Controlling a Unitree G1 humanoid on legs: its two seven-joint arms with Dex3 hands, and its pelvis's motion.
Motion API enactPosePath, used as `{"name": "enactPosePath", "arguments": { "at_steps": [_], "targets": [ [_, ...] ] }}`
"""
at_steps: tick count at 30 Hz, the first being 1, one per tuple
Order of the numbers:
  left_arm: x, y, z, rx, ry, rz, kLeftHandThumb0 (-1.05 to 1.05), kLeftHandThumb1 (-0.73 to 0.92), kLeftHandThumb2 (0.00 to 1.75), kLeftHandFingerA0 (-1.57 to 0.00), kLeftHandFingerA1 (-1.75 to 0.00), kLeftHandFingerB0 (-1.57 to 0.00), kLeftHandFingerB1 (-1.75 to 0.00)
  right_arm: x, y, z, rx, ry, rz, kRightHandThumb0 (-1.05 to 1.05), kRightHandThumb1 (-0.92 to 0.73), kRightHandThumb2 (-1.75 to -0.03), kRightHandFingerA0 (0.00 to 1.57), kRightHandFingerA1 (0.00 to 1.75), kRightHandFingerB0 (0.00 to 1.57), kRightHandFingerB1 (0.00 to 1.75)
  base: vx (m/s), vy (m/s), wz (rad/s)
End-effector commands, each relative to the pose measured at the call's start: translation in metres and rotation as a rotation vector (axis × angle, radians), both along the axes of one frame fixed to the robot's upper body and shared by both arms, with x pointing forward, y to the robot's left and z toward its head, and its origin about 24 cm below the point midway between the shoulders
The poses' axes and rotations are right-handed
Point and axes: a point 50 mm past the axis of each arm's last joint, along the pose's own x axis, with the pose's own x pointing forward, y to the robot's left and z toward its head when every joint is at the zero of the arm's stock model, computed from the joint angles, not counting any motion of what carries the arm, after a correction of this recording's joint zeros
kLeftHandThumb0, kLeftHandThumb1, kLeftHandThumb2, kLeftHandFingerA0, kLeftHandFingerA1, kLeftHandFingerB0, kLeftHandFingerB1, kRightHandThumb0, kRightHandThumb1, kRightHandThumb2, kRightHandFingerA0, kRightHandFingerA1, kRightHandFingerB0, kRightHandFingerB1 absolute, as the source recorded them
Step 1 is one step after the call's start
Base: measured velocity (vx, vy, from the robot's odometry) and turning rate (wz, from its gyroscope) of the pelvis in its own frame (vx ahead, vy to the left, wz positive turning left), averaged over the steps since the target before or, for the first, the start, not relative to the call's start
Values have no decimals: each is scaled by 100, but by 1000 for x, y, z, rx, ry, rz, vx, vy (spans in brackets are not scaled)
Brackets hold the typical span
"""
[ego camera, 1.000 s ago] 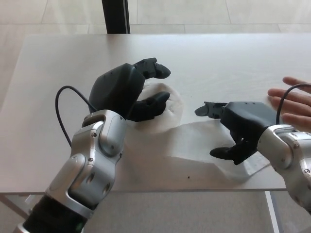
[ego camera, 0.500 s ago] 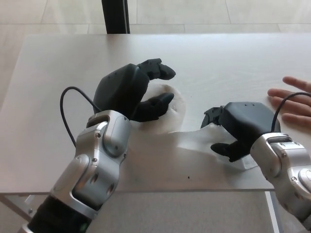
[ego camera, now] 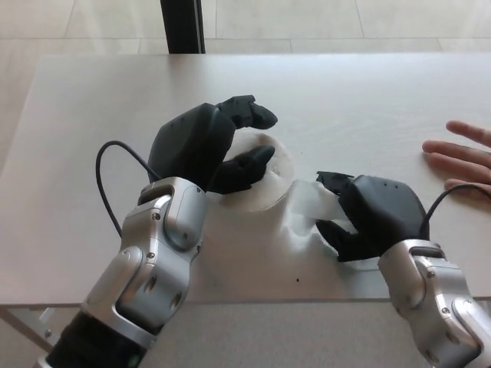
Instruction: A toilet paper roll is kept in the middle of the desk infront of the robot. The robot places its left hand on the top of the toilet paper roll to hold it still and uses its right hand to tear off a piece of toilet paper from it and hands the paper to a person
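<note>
The right hand [ego camera: 368,218], at lower right of the frame, has its thumb and fingers closed on the loose strip of paper [ego camera: 307,211], which bunches and wrinkles just left of the palm. This pinch appears intended to secure the sheet ahead of the tear.

The strip runs left across the desk [ego camera: 92,123] to the toilet paper roll [ego camera: 268,172], which sits near the centre of the frame.

The left hand [ego camera: 207,146] is at the left side of the roll, one finger reaching over the top and its thumb against the near side. It clasps the roll from the side, apparently so that the roll does not slide or unwind under a pull from the right.

A person's hand [ego camera: 460,157] lies flat and open on the desk at the right edge of the frame, well apart from the paper, apparently waiting to receive the torn piece. The paper is not yet separated.
</note>
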Motion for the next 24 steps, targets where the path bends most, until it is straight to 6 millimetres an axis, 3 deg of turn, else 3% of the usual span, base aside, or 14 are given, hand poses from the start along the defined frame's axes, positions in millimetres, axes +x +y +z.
{"name": "enactPosePath", "arguments": {
  "at_steps": [1,2,11,16,18,19,20,21,24],
  "targets": [
    [-9,13,-32,22,53,68,-45,72,61,-56,-55,-66,-51,-5,-15,25,862,-279,-415,-18,-49,-135,87,173,78,160,0,0,0],
    [-10,14,-33,22,51,67,-46,72,60,-55,-56,-66,-51,-5,-14,29,891,-294,-423,-13,-46,-142,91,175,81,157,0,0,0],
    [-14,14,-39,20,65,68,-45,72,61,-56,-54,-65,-50,-3,-6,57,1266,-257,-465,-14,-39,-145,109,175,83,166,0,0,0],
    [-15,14,-42,23,60,73,-45,70,60,-57,-56,-66,-51,-1,-13,63,1325,-277,-548,-7,-50,-134,102,175,76,168,0,0,0],
    [-16,14,-42,21,68,72,-45,71,60,-56,-55,-66,-50,1,-18,65,1353,-288,-579,-4,-50,-137,100,175,75,164,0,0,0],
    [-16,14,-42,18,68,73,-45,71,61,-56,-56,-65,-51,1,-20,66,1391,-297,-578,-2,-53,-141,100,175,83,153,0,0,0],
    [-16,14,-43,22,64,70,-44,71,61,-57,-55,-65,-51,3,-23,67,1383,-311,-586,-9,-55,-131,103,175,74,167,0,0,0],
    [-16,14,-43,20,63,71,-44,70,61,-57,-55,-65,-51,4,-25,67,1376,-318,-596,-12,-60,-121,103,175,72,168,0,0,0],
    [-15,14,-43,17,66,73,-44,70,61,-56,-55,-65,-51,6,-29,69,1364,-329,-611,-14,-63,-116,101,175,75,160,0,0,0]
  ]
}}
